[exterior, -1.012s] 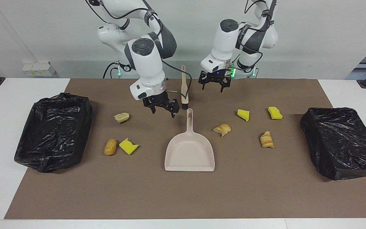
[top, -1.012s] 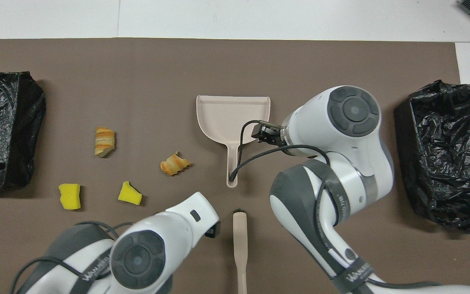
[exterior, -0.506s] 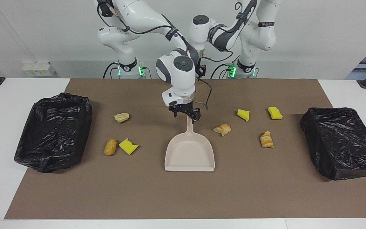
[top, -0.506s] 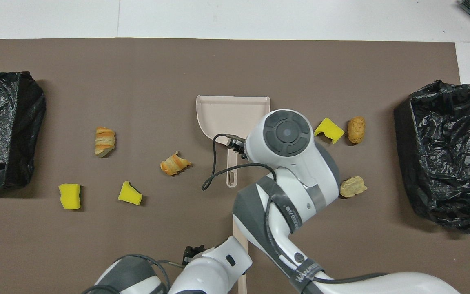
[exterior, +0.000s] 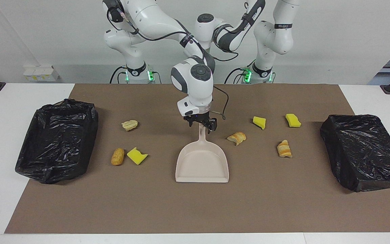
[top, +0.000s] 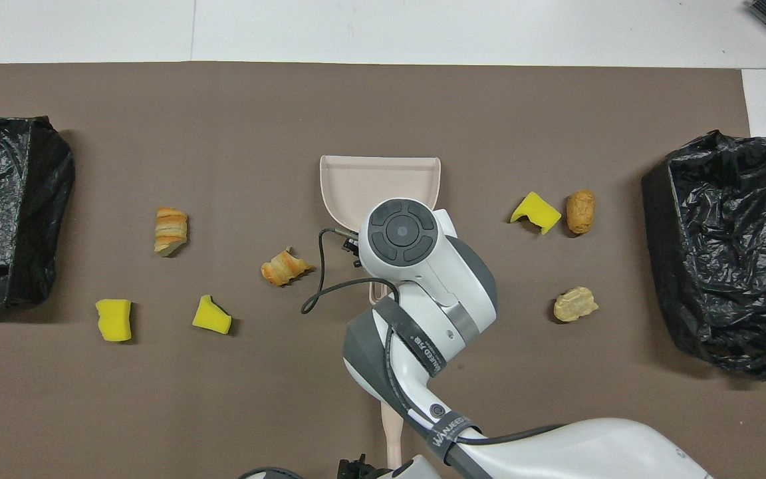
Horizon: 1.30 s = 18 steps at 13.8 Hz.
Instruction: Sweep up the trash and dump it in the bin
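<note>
The beige dustpan (exterior: 202,162) (top: 376,183) lies mid-mat with its handle toward the robots. My right gripper (exterior: 200,126) is down at the handle's end, open, with a finger on either side of it. Trash lies scattered: yellow sponge chunks (exterior: 137,155) (exterior: 259,122) (exterior: 293,120) and several tan-orange lumps (exterior: 129,125) (exterior: 117,156) (exterior: 237,137) (exterior: 284,148). One black-lined bin (exterior: 58,139) stands at the right arm's end of the table, another bin (exterior: 364,150) at the left arm's end. My left gripper (top: 356,466) is drawn back beside the brush (top: 391,429), open and empty.
The brown mat (exterior: 195,210) covers most of the white table. The right arm's wrist hides the dustpan's handle in the overhead view. A bread lump (top: 284,267) lies close beside the handle, toward the left arm's end.
The right gripper swung over from beside the dustpan and came down around the handle's end. The left arm pulled back toward its base.
</note>
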Available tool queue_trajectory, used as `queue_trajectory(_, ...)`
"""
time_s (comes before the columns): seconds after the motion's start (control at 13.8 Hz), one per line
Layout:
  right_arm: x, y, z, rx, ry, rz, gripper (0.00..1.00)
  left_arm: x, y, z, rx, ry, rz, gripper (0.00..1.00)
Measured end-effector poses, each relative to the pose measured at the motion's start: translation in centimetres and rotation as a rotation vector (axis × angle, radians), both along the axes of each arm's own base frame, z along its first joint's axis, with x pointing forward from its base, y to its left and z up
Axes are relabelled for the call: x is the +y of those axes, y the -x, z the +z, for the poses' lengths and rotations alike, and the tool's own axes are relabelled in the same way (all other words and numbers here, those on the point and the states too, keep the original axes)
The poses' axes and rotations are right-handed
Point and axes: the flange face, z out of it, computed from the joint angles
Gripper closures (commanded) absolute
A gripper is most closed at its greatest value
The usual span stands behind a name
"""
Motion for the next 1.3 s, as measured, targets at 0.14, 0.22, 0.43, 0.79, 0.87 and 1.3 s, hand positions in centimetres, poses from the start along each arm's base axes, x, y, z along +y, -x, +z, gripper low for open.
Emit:
queue_trajectory(0.14, 0.0, 0.9, -0.7, 0.051, 0.044, 0.092, 0.22, 0.0, 0.0, 0.0, -0.001, 0.004, 0.006, 0.00)
queue_trajectory(0.22, 0.0, 1.2, -0.8, 0.070, 0.056, 0.131, 0.37, -0.1, 0.0, 0.0, -0.001, 0.005, 0.008, 0.00)
queue_trajectory(0.43, -0.2, 1.3, -1.0, 0.084, 0.063, 0.177, 1.00, -0.1, 0.0, -0.1, 0.000, 0.007, 0.018, 0.05)
queue_trajectory(0.79, -0.3, 1.1, -0.8, 0.081, 0.063, 0.203, 1.00, -0.2, -0.1, -0.6, 0.003, 0.007, 0.040, 0.37)
queue_trajectory(0.87, -0.2, 1.1, -0.7, 0.081, 0.062, 0.223, 1.00, -0.3, -0.1, -0.8, 0.005, 0.004, 0.041, 0.38)
queue_trajectory(1.3, -0.4, 0.7, 0.0, 0.071, 0.057, 0.252, 1.00, -0.5, -0.2, -2.1, 0.017, -0.007, 0.081, 0.78)
